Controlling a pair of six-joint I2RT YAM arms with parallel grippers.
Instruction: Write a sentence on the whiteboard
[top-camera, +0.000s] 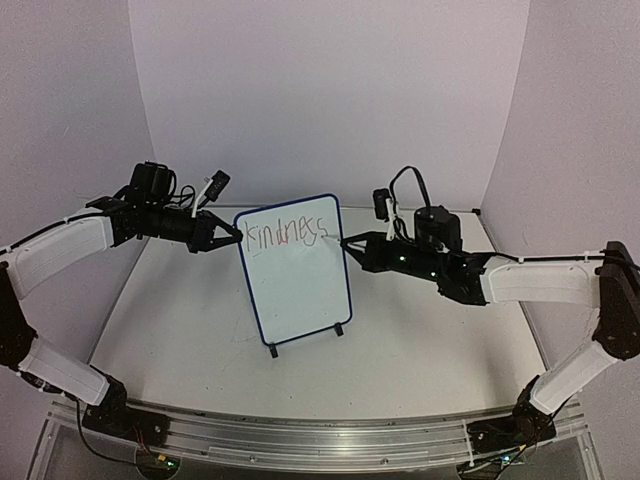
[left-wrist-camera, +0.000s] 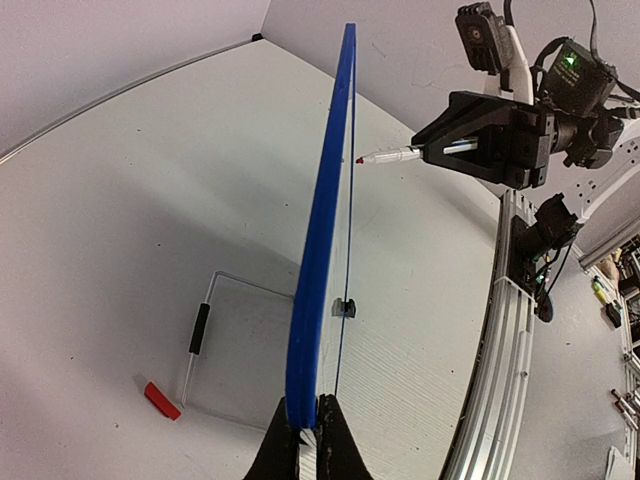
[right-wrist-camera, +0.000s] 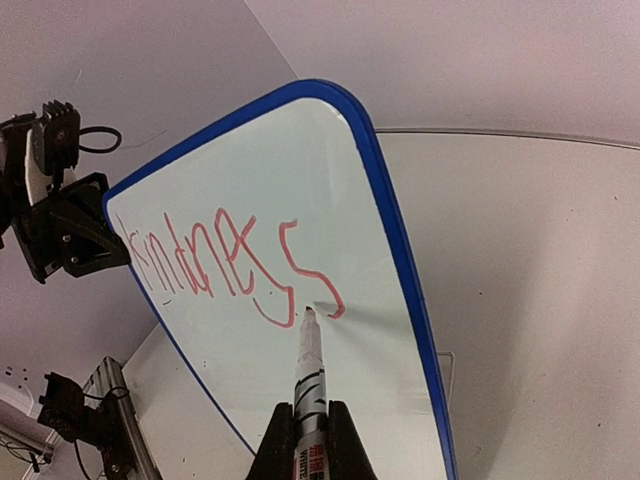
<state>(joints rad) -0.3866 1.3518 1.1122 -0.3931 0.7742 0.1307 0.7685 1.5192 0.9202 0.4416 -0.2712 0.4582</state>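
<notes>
At mid-table, clamping the upright whiteboard (top-camera: 300, 290) by its edge in the left gripper (top-camera: 228, 237); pinching a red marker (right-wrist-camera: 308, 368) in the right gripper (right-wrist-camera: 309, 432); just "kindness" of the sentence (top-camera: 286, 234) written; rest apparently pending.

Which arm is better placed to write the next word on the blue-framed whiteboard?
Right. The right pincer grips the red marker pen, tip at the blue-framed whiteboard beside the red "kindness"; the left pincer clamps the board's edge.

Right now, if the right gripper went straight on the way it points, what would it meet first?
The whiteboard: the right gripper holds a marker whose tip sits at, or just off, the surface beside the last letter of the red word.
</notes>
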